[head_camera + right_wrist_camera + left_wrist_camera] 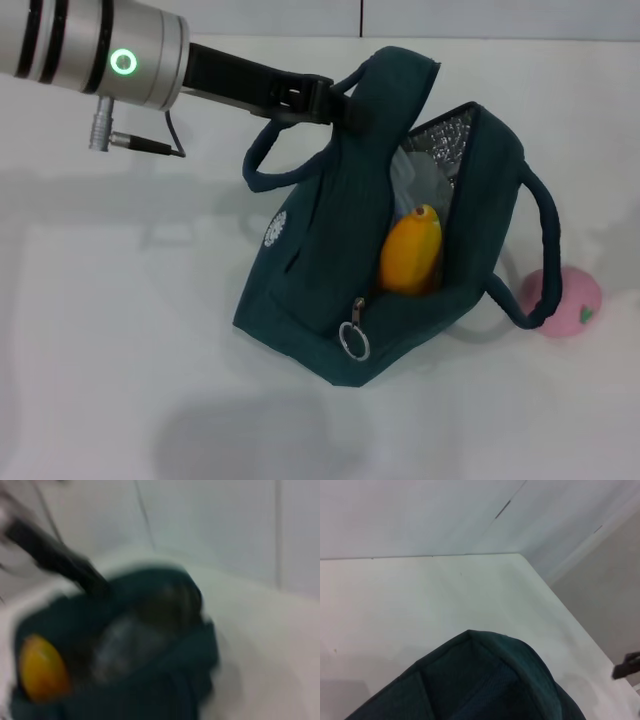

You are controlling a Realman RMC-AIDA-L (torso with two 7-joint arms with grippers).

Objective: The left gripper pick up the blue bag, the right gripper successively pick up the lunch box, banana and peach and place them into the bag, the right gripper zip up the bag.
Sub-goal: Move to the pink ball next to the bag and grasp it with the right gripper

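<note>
The blue bag (330, 270) stands open on the white table, its silver lining showing. My left gripper (335, 102) is shut on the bag's upper edge by one handle and holds that side up. The banana (411, 252) stands inside the bag, one end poking out of the opening. Behind it a translucent pale shape, the lunch box (420, 180), lies inside the bag. The peach (572, 300) sits on the table just right of the bag, behind the right handle. The right wrist view looks down on the bag (165, 680), the banana (42, 667) and my left arm (55, 557). My right gripper shows at the right edge of the left wrist view.
The zipper's metal ring pull (353, 341) hangs at the bag's near end. The white table (110, 330) ends at a pale wall at the back (300, 15).
</note>
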